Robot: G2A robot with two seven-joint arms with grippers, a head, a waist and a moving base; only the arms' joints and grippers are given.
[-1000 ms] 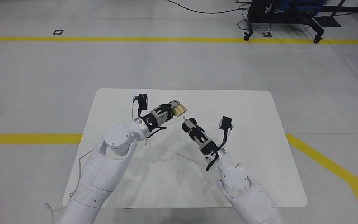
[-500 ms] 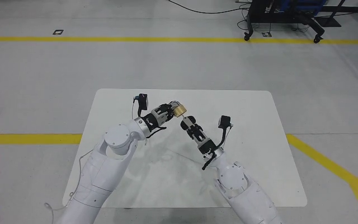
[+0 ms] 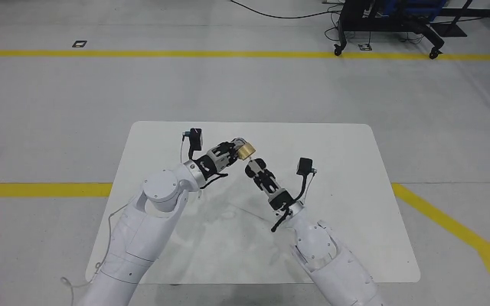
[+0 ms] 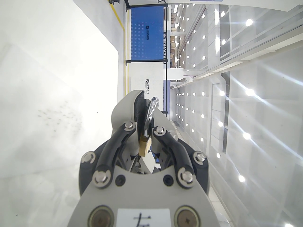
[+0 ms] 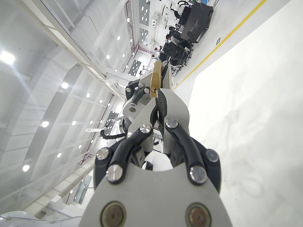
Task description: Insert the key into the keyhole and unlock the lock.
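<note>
**Operator:** State the change against the frame 1 s earlier.

**Technician:** The right gripper has advanced up and toward the left gripper. The gap between the 2 is closed in the top view. The left arm and the lock hold the same position as before.

**Operator:** State the arm poses.

**Technician:** Both arms are raised above the table, near its far middle. The 2 forearms converge, wrists angled toward each other, so the grippers meet tip to tip.

**Operator:** State the jaw condition, left side.

**Technician:** The left gripper has its jaws clamped on the lock. The silver shackle sits between the fingers and the brass body points outward toward the right gripper.

**Operator:** Right side?

**Technician:** The right gripper has its jaws pressed together on the key. The key tip touches the keyhole on the end face of the lock. Depth of entry cannot be determined.
</note>
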